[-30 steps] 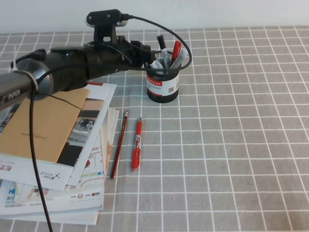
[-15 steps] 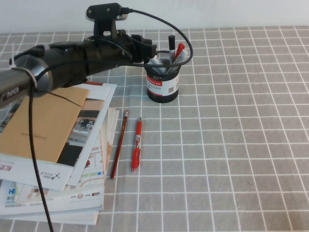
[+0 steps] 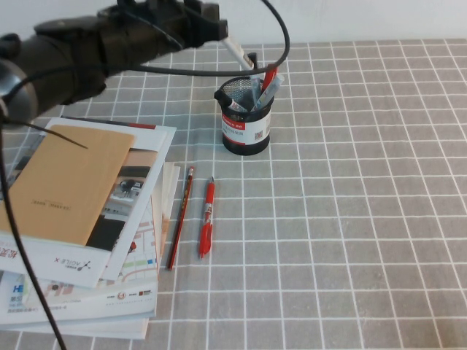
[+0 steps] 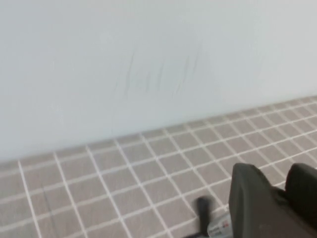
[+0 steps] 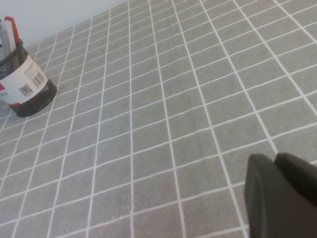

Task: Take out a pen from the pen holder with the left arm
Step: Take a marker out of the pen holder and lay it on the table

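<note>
1. Cropped by the high view's top edge: left gripper (image 3: pixel 217 29), above and behind the pen holder (image 3: pixel 246 135).
2. Hidden between its fingers: upper end of the white pen (image 3: pixel 238 52), no more than a blur in the left wrist view.
3. Cut off by its wrist view's edge: right gripper (image 5: pixel 279 166), over the tiles (image 5: pixel 163 114), well apart from the pen holder.
4. Cut by the high view's left edge: stack of booklets (image 3: pixel 73 219), print too small to read.
5. Too small to read: label (image 3: pixel 248 131) on the pen holder.
</note>
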`<state>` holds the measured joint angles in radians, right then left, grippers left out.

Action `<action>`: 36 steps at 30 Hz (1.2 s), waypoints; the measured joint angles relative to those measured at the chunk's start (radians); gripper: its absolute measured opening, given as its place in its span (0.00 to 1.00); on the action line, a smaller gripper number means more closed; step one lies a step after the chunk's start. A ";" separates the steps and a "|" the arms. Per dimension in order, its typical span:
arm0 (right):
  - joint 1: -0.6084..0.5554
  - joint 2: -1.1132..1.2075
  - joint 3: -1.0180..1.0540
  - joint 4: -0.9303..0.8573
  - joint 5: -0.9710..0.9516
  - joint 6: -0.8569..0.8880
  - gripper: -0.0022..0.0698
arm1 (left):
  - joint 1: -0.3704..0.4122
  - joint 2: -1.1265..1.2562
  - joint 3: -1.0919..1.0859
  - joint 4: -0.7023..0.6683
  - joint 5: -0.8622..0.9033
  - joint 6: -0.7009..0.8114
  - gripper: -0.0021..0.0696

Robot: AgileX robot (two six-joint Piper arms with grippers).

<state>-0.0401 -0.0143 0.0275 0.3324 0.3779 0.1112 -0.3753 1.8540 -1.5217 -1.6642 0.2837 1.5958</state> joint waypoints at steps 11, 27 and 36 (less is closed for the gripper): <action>0.000 0.000 0.000 0.000 0.000 0.000 0.01 | 0.000 -0.163 0.000 0.527 0.162 -0.388 0.17; 0.000 0.000 0.000 0.000 0.000 0.000 0.01 | -0.012 -0.263 -0.041 1.198 0.898 -1.038 0.17; 0.000 0.000 0.000 0.000 0.000 0.000 0.01 | -0.207 -0.173 -0.079 1.412 0.955 -1.237 0.17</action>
<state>-0.0401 -0.0143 0.0275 0.3324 0.3779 0.1112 -0.5826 1.6810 -1.6011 -0.2522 1.2386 0.3583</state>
